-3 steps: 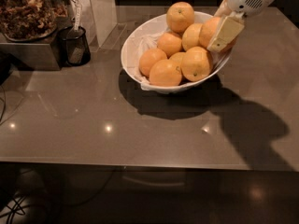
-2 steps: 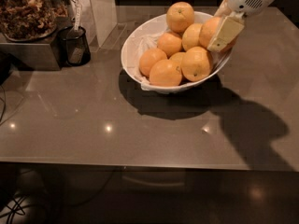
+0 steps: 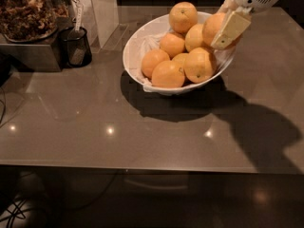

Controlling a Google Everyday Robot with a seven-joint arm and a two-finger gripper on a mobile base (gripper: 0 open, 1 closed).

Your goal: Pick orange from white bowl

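At the upper right, our claw [image 3: 220, 33] is clamped on the orange [image 3: 211, 25]; we count seven more oranges in the one white bowl [image 3: 129, 56].

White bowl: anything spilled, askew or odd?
Nothing spilled or damaged. The smaller oranges all sit inside the white bowl; only its paper lining pokes over the front-left rim. The tool is at the bowl's right rim, against the orange.
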